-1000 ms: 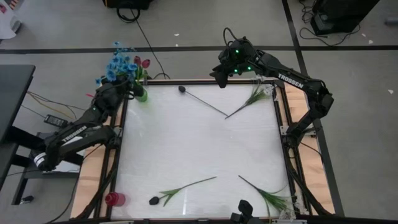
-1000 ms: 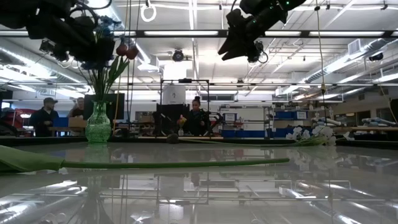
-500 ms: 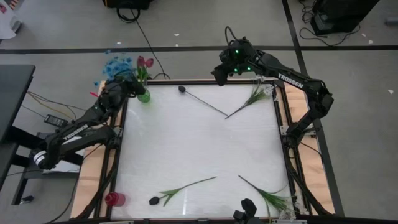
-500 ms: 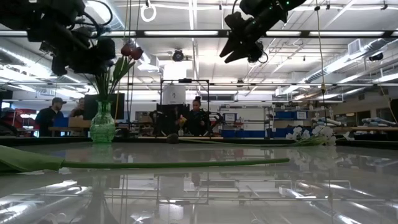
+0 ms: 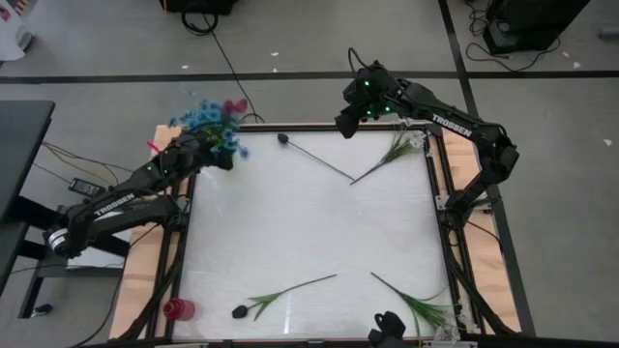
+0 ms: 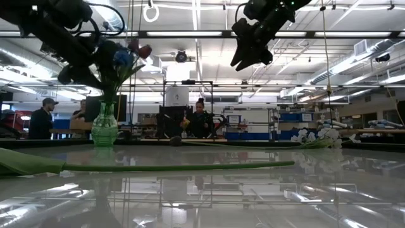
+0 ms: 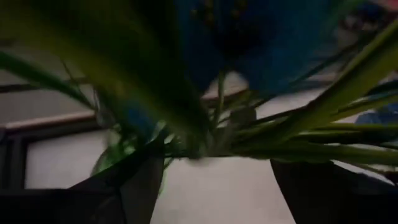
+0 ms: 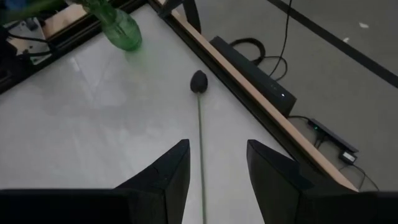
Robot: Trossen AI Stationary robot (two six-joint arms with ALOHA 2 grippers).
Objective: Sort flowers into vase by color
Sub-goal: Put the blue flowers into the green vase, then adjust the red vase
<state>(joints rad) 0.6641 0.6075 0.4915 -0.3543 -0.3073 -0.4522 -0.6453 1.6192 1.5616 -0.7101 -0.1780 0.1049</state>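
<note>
**Tabletop stock: flowers, vases, two arms**

Near edge. One red vase at the near left corner, standing on the white tabletop. One dark-headed flower lying flat just right of it, head toward the near edge, stem slanting away to the right. One leafy stem lying near the near right corner; its head cannot be made out. A dark object sits at the near edge between these two; what it is cannot be told.

Far half. One dark-headed flower lying flat, head near the far edge, stem running toward the middle of the tabletop. One white-headed flower lying by the far right corner, its stem tip meeting that of the dark one.

Far left corner. One green vase, upright, holding blue flowers and two dark red ones. In the high view the bunch and the arm cover the vase. Left gripper is at the bunch above the vase; in its wrist view the fingers stand spread, stems between them, none pinched.

Far edge. Right gripper hangs in the air over the far edge, to the right of the dark flower's head; jaws parted, nothing between them.
</note>
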